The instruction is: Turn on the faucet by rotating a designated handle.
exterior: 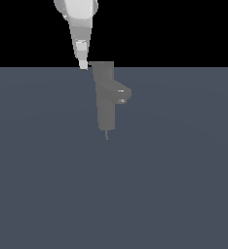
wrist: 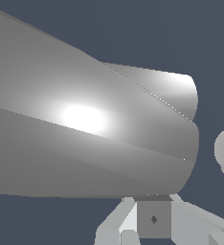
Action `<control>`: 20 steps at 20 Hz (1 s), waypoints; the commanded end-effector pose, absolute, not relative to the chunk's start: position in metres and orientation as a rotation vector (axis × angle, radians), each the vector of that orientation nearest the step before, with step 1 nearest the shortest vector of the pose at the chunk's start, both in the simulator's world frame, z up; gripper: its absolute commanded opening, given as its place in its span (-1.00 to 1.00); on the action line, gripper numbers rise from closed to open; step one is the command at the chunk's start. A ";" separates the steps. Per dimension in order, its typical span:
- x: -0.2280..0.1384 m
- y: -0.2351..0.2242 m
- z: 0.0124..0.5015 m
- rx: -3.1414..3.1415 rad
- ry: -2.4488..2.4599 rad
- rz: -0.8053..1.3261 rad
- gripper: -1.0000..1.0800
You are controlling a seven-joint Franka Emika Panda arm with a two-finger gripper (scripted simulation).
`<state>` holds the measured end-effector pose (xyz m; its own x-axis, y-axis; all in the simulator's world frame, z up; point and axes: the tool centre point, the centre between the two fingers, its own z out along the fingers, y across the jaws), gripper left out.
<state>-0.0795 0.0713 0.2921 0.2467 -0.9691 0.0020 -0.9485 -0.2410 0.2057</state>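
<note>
Exterior view shows the gripper [exterior: 84, 63] coming down from above, its pale fingertip just beside the top of the faucet [exterior: 105, 97] on the exterior view's left, at the height where the handle [exterior: 102, 64] caps the column. Whether the jaws are parted or hold anything cannot be told. The stubby spout [exterior: 122, 93] points toward the exterior view's right, away from the gripper. Seen end-on, the handle's blade is foreshortened; the wrist view is filled by a large grey surface, probably that blade [wrist: 85, 139].
</note>
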 end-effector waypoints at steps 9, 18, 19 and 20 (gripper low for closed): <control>-0.069 0.011 0.296 2.342 -1.833 -0.182 -1.00; -0.058 -0.043 0.299 2.340 -1.843 -0.178 -1.00; -0.058 -0.043 0.299 2.340 -1.843 -0.178 -1.00; -0.062 -0.019 0.294 2.364 -1.798 -0.192 -1.00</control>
